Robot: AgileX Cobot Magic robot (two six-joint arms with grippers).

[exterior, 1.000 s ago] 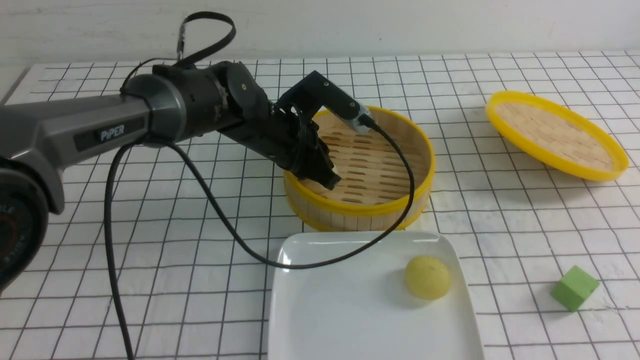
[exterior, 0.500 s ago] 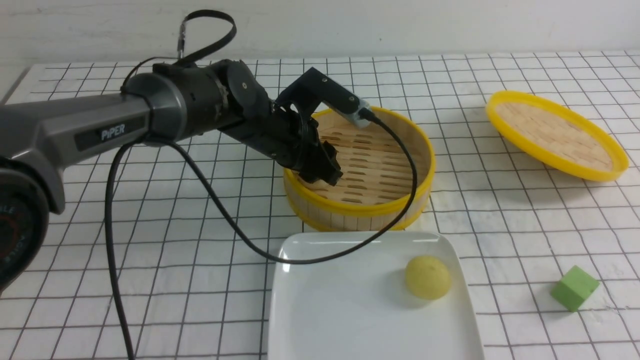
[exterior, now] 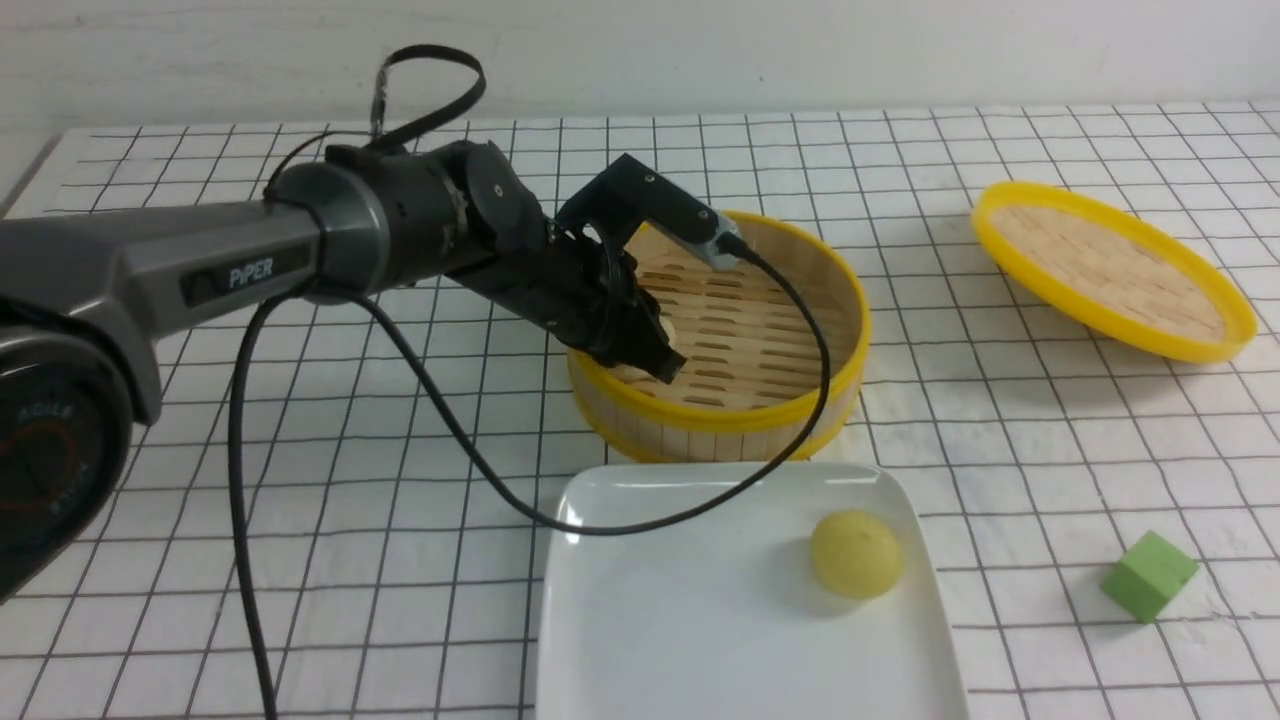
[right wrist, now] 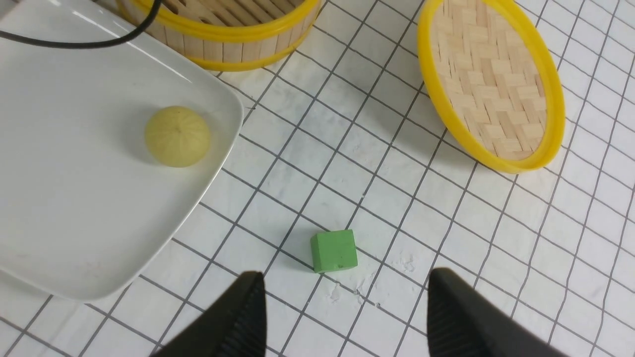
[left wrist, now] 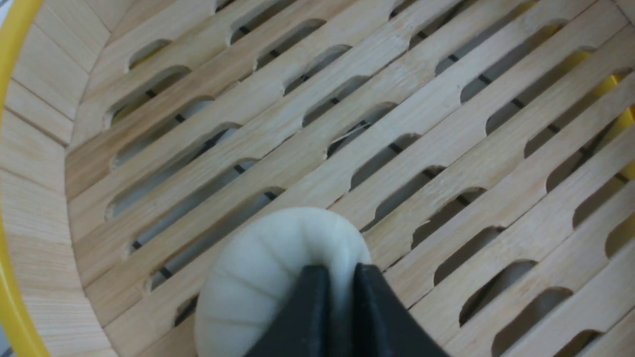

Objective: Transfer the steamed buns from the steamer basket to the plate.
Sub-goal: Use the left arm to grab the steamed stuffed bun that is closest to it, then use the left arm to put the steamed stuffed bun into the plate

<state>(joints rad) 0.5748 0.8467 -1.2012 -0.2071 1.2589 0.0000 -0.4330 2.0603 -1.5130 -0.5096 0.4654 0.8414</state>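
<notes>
A black robot arm reaches from the left into the basket (exterior: pixel 745 425), a round bamboo steamer with yellow rims, in the middle of a white gridded table (exterior: pixel 400 560). The left claw (exterior: pixel 660 360) sits low inside the basket, near its left wall. In the left wrist view its 2 fingers (left wrist: pixel 310 317) are nearly together, clenched on the edge of the pale bun (left wrist: pixel 263 282). A thin fold of bun shows between the tips, and most of the bun bulges out to one side of them. The bun is over the slatted floor; whether it touches the floor cannot be told.

The yellow bun (exterior: pixel 855 555) lies on the plate (exterior: pixel 610 640), toward its right side, well apart from that claw. The plate sits just in front of the basket, and the arm's cable (exterior: pixel 640 520) droops across its far edge.

The right claw (right wrist: pixel 347 292) hangs spread wide over the table, grasping nothing, with a green cube (right wrist: pixel 334 250) just beyond its tips. A lid (exterior: pixel 1110 270) lies at far right, well apart from the basket.
</notes>
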